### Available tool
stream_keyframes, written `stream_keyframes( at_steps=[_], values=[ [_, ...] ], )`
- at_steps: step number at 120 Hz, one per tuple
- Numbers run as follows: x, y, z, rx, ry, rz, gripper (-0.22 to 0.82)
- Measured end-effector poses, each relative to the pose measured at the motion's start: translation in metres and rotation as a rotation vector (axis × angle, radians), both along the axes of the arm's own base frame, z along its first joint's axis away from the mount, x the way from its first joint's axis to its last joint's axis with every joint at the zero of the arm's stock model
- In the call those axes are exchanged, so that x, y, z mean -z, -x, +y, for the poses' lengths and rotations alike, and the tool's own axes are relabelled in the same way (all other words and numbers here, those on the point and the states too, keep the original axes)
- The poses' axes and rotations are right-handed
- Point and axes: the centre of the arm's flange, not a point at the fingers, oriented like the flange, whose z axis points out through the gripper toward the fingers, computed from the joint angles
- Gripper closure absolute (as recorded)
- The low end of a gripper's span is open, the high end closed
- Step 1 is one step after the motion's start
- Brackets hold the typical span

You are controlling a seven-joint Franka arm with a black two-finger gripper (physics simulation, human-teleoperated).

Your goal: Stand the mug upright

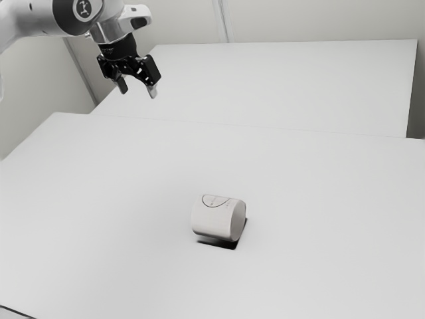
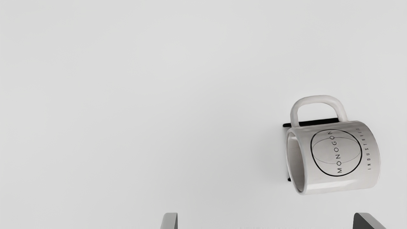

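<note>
Desk (image 1: 119, 173), broad, flat and white, probably easy to roll across. Arm (image 1: 40, 16), reaching in from the exterior view's upper left. Hand (image 1: 137, 92) at its end, set wide, high over the desk and well apart from the mug (image 1: 218, 218), with nothing between the fingers (image 2: 170, 221).

Mug on its side on the desk, mouth (image 2: 295, 162) toward the exterior view's left. Likely to roll if nudged by one finger ahead of the other. Might slip mid-turn because of the smooth, curved wall. Could topple again if released before sitting squarely on its base (image 1: 239, 219). Looks off-white and glossy, with a dark patch (image 2: 318, 122) beneath.

Handle (image 2: 319, 99), a thick loop jutting sideways; liable to catch a finger. Smallest of all, black print (image 2: 337, 152): MONOGON across a ringed globe, INDUSTRIES nearer the base.
</note>
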Motion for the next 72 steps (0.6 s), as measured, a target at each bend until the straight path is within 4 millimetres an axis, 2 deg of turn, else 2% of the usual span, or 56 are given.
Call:
stream_keyframes(
  at_steps=[33,52,72],
  values=[
    [-0.005,0.007,0.002,-0.004,-0.002,-0.001,0.00],
    [0.001,0.007,0.003,-0.006,-0.002,0.006,0.00],
    [0.033,0.013,0.003,-0.015,0.012,0.078,0.00]
  ],
)
